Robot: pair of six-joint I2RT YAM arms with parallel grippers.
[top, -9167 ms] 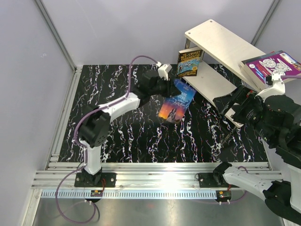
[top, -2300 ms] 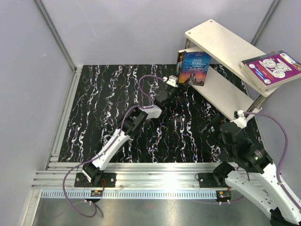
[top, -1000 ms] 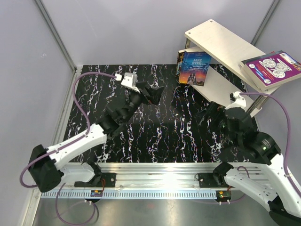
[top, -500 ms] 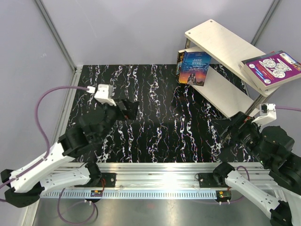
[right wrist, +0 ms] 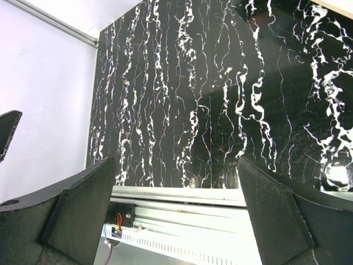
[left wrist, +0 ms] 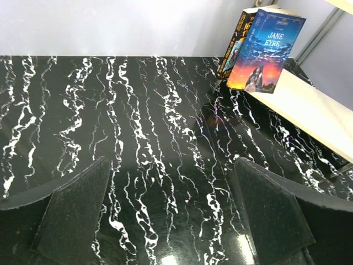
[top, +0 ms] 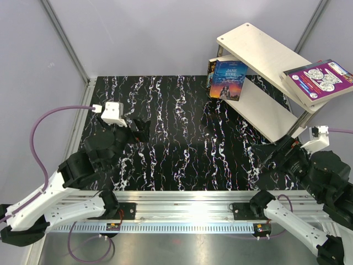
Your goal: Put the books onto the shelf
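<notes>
The shelf (top: pixel 259 49) at upper right carries the books: "Jane Eyre" (top: pixel 227 80) upright on the lower board, the purple book (top: pixel 320 77) on top. Both arms have retreated to the lower corners, with the left end effector (left wrist: pixel 172 163) and right end effector (right wrist: pixel 176 160) spread apart and empty. We judge placing finished.

The tabletop (top: pixel 182 127) is glossy black marble-patterned sheet with white veins running front to back, and soft pale reflections lie on it. Plain pale grey walls close it in: a back wall (top: pixel 143 33), a left wall (top: pixel 33 99) and a right wall (top: pixel 339 27), meeting at slanting aluminium corner posts (top: pixel 65 38). Ribbed aluminium rails (top: pixel 182 201) run along the near edge, with a bright glare at their middle, and another rail (top: pixel 84 94) borders the left side. Nearest the camera lies a dull brushed metal sheet (top: pixel 182 248).
</notes>
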